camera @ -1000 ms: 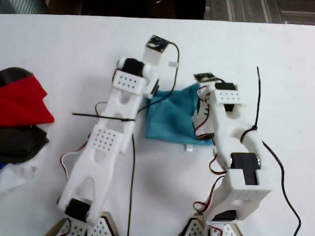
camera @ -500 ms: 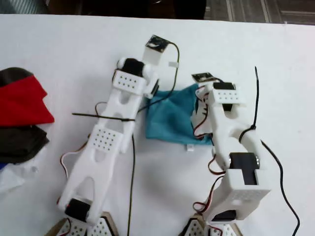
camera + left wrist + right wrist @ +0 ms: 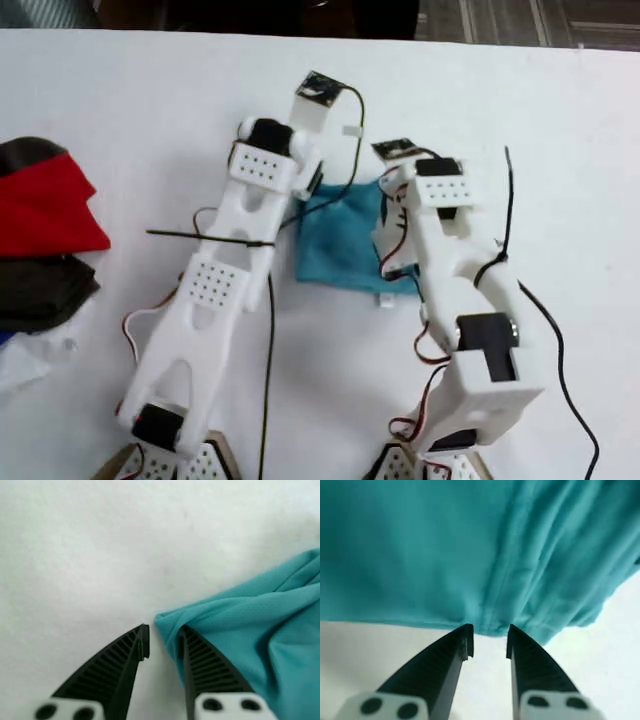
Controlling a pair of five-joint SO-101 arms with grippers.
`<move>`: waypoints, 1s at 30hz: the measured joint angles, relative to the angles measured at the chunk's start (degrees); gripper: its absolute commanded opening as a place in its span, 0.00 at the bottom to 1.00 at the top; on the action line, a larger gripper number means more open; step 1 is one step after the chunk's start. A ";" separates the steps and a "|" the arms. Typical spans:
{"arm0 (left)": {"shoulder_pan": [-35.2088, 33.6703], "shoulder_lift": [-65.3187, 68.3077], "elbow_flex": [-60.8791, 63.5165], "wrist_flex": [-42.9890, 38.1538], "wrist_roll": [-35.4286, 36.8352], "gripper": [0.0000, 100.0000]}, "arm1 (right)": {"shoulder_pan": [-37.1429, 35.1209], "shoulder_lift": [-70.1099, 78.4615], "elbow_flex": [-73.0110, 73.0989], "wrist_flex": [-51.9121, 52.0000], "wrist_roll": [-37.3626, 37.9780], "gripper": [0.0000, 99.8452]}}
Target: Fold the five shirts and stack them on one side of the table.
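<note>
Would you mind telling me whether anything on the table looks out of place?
Yes: the teal shirt in the middle of the table is bunched and creased, not flat, and the red and dark shirts lie in a loose heap at its edge.

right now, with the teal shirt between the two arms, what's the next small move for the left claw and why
Probably close the left claw on the teal shirt. Its jaws stand apart, and the shirt's corner lies at the gap between them, so a pinch there should catch that corner for the fold. The right claw is at another edge of the shirt.
</note>
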 measured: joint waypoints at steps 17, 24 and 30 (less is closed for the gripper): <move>0.00 0.00 0.00 0.00 0.00 0.12 | 0.09 2.99 0.00 -1.49 -0.97 0.18; 0.00 0.00 0.00 0.00 0.00 0.12 | -0.09 3.52 0.00 -1.93 -0.97 0.18; 0.00 0.00 0.00 0.00 0.00 0.12 | -0.18 3.52 0.00 -2.81 -0.97 0.01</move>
